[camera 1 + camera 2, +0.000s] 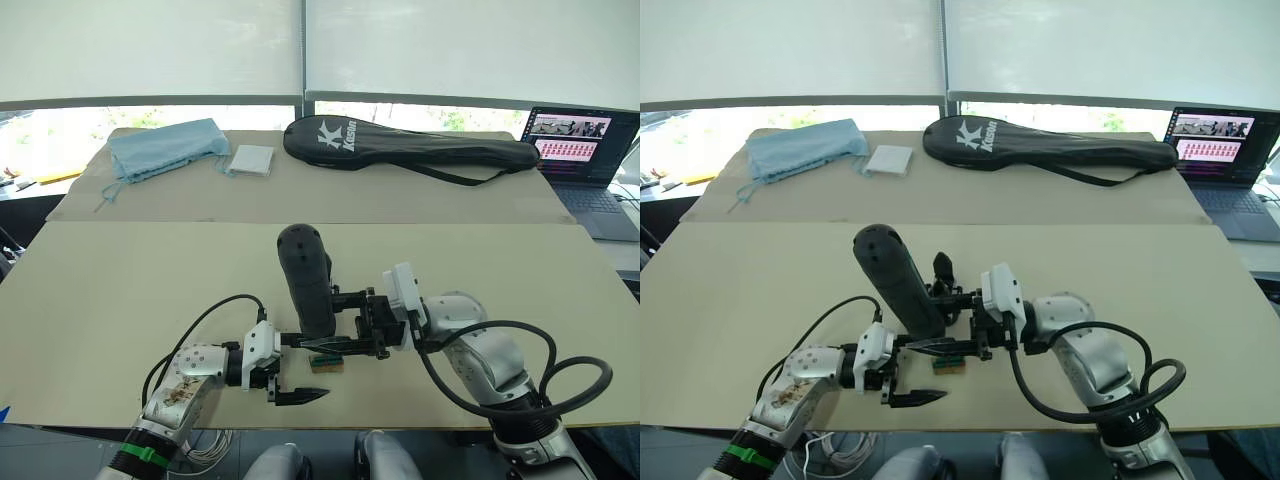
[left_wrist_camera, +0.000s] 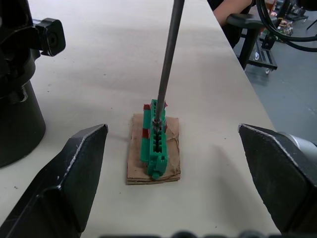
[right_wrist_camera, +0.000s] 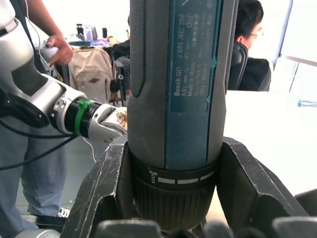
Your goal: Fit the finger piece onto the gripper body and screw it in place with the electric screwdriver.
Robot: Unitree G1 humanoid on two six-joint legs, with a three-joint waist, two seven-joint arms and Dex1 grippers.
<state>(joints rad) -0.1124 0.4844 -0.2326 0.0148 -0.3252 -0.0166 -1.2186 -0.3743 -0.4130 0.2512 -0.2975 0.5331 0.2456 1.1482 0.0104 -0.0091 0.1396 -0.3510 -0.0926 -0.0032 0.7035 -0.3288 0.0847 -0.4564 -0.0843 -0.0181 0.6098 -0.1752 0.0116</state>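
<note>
My right gripper (image 1: 345, 322) is shut on the lower collar of the electric screwdriver (image 1: 306, 282), a thick black tool held nearly upright with its rounded end up. Its thin metal bit (image 2: 166, 64) comes down onto a small green block on a tan card (image 2: 156, 144). My left gripper (image 1: 330, 368) is open, low over the table, one finger on each side of that block without touching it. Just behind the screwdriver stands the gripper body (image 1: 943, 280), a black block with a pointed finger sticking up, mostly hidden. The finger piece is partly in view.
A long black racket bag (image 1: 400, 148), a blue cloth (image 1: 165, 148) and a white packet (image 1: 250, 160) lie at the back of the table. A laptop (image 1: 585, 150) sits at the far right. People (image 3: 250, 29) sit beyond the table.
</note>
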